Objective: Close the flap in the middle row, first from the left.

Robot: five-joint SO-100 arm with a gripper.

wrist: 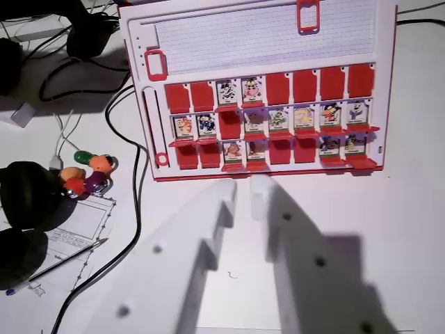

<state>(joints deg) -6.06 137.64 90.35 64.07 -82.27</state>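
1. White gripper [242, 186] fills the lower frame, its fingers narrowly parted, holding nothing, hovering just short of the red game board [264, 42].
2. Target flap [183, 126], middle row, leftmost, stands upright showing a face.
3. Best approach, I judge: shift toward the wrist view's left, then push its top edge down.

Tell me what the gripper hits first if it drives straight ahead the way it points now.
Probably the near red edge of the game board, below the bottom row's two upright picture flaps. The gripper, fingers slightly apart and empty, points there over bare table. Depth is unclear from the wrist view.
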